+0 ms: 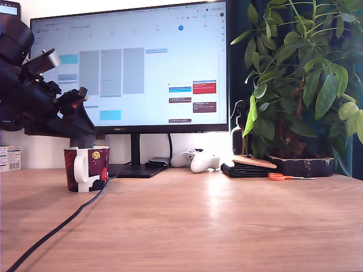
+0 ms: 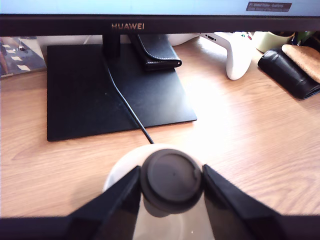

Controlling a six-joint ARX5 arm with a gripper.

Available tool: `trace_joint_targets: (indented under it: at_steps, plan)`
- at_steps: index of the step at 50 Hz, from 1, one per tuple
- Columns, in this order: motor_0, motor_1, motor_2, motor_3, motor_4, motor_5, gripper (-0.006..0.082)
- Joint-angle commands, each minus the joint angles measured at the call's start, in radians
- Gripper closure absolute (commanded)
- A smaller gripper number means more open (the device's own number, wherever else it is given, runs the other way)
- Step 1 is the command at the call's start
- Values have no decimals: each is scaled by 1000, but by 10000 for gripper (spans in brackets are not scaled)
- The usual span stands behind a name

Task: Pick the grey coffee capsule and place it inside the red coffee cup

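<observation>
While the arm reached in from the exterior view's left, its claw [image 2: 171, 181] was opening around the grey coffee capsule [image 2: 171, 178], one dark finger at each side of the capsule's round lid. That capsule hung directly over the pale open mouth of the red coffee cup [image 1: 86, 169], not yet resting inside it as far as the wrist view showed. In the exterior view the cup stood on the wooden worktop [image 1: 198, 226] at about eight o'clock from the monitor [image 1: 130, 65], its white handle turned toward the camera and a black cable [image 1: 57, 229] trailing past it. Further right lay a white game controller [image 1: 198, 161], then a dark wallet [image 1: 245, 168], orange scissors [image 1: 278, 177] and a leafy potted plant [image 1: 300, 79] at three o'clock.
</observation>
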Motion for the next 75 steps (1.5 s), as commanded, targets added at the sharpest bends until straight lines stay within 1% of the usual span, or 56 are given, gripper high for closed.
trace_joint_targets:
  at_steps: [1, 7, 19, 22, 24, 27, 30, 36, 37, 38, 39, 43, 49, 56, 67, 75]
  plan:
    - [-2, -2, 27, -6, 24, -2, -10]
    - [-2, -4, 53, -45, 38, -1, -9]
    - [18, -69, 116, -191, 26, 0, -1]
    - [28, -99, 122, -216, 25, 0, 30]
    - [35, -122, 124, -232, 25, 0, 80]
    - [49, -161, 125, -261, 21, -1, 191]
    - [66, -200, 125, -292, 22, -1, 354]
    - [98, -283, 125, -359, 22, 0, 764]
    - [101, -296, 125, -368, 21, 2, 805]
    - [108, -309, 125, -377, 21, 2, 781]
    - [112, -321, 125, -382, 18, 3, 779]
    - [128, -372, 125, -408, -10, 10, 787]
    - [138, -444, 125, -455, -60, 51, 787]
    - [139, -512, 125, -497, -106, 59, 787]
    - [138, -566, 125, -561, -208, 59, 787]
    - [138, -582, 123, -583, -225, 60, 787]
